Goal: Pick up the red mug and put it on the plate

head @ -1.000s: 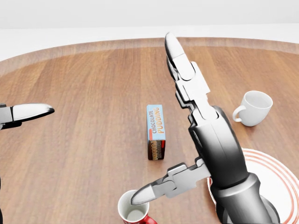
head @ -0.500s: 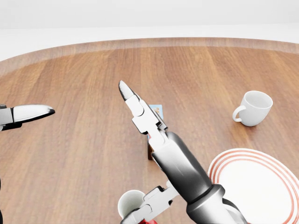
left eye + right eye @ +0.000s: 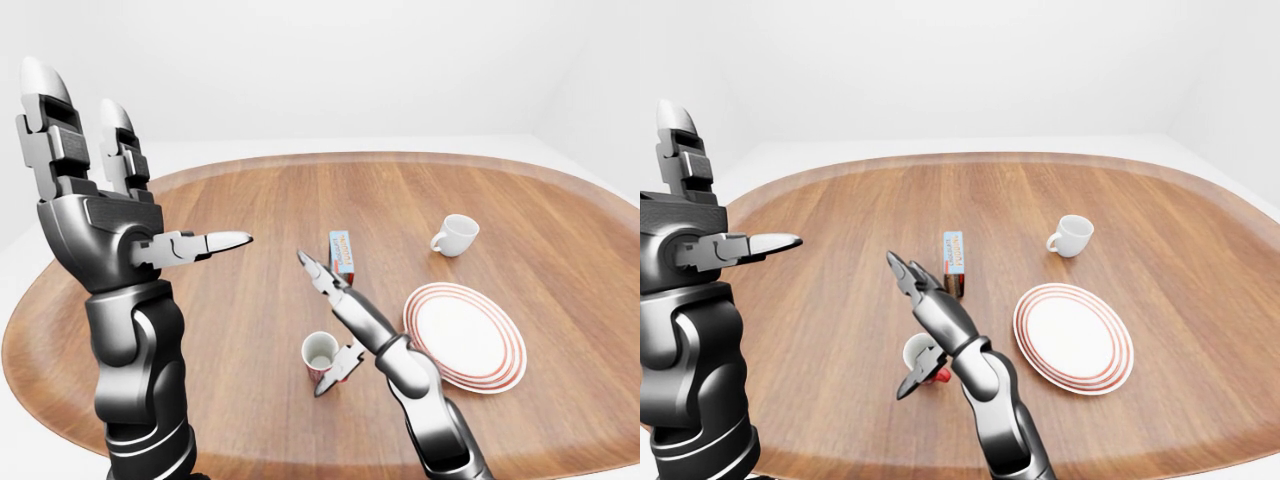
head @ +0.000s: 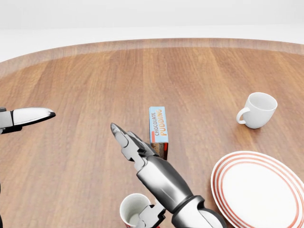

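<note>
Fingers of the right hand [image 3: 335, 330] are spread wide and grasp nothing: two long fingers [image 3: 318, 277] reach up the left-eye view toward the pudding box, and the thumb [image 3: 338, 372] angles down beside the red mug [image 3: 320, 354], which sits between thumb and fingers. Whether the thumb touches the mug's wall cannot be told. The mug stands upright on the wooden table [image 3: 250, 200], its pale inside facing up and a strip of red showing low on its side; in the head view it lies at the bottom edge, partly cut off by the frame and by the right arm. The plate [image 3: 466, 335], white with red rings at the rim, lies flat on the table to the right of the mug, apart from it, with the right forearm crossing between them. The chocolate pudding box [image 4: 158, 130] stands upright above the mug in the head view, just beyond the right fingertips. A white mug [image 4: 258, 110] sits above the plate, near the table's right side, upright with its handle to the left. The left hand [image 3: 95, 215] is raised high at the left of the left-eye view, well clear of the table, with two fingers pointing up, the thumb jutting right, and nothing held.
</note>
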Available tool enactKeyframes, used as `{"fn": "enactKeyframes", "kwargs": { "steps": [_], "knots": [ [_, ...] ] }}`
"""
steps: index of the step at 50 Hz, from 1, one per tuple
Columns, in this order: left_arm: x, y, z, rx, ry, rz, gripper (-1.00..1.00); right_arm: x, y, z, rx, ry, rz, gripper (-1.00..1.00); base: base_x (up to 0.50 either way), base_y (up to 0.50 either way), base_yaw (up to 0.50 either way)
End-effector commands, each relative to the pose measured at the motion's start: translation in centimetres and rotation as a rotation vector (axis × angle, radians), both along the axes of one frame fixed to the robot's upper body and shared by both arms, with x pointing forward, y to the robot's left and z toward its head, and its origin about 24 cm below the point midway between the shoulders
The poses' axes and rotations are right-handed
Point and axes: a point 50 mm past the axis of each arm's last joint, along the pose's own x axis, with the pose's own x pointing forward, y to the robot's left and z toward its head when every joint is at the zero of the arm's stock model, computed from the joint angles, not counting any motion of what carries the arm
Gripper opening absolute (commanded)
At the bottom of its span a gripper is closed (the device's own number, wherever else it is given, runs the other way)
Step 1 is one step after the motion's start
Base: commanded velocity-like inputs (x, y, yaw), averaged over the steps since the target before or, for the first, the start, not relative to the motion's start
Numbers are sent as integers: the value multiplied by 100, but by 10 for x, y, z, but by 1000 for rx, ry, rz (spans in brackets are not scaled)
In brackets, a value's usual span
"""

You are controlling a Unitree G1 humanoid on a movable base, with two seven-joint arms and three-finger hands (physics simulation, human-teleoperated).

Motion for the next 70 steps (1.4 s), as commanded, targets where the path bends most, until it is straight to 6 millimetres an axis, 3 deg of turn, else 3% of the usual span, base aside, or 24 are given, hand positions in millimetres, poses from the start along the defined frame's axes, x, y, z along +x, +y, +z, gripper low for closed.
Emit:
{"fn": "enactKeyframes", "kwargs": {
  "steps": [1,23,39,50,59,70],
  "knots": [
    [0,0,0,0,-1,1,100,0,5,-26,-128,81,8,100,0,0,0],
    [-3,0,4,-7,-21,-5,100,11,9,-72,-387,204,1,100,0,0,0],
    [-2,-1,2,-3,-12,-6,100,24,14,-67,-453,201,23,100,0,0,0],
    [-3,-2,0,-1,-6,-5,100,35,12,-82,-498,236,-15,100,0,0,0],
    [-3,-2,-1,-4,-3,-6,100,47,18,-79,-500,229,-21,100,0,0,0],
    [-4,-3,-2,-1,1,-8,100,47,22,-88,-518,253,-14,100,0,0,0]
  ]
}}
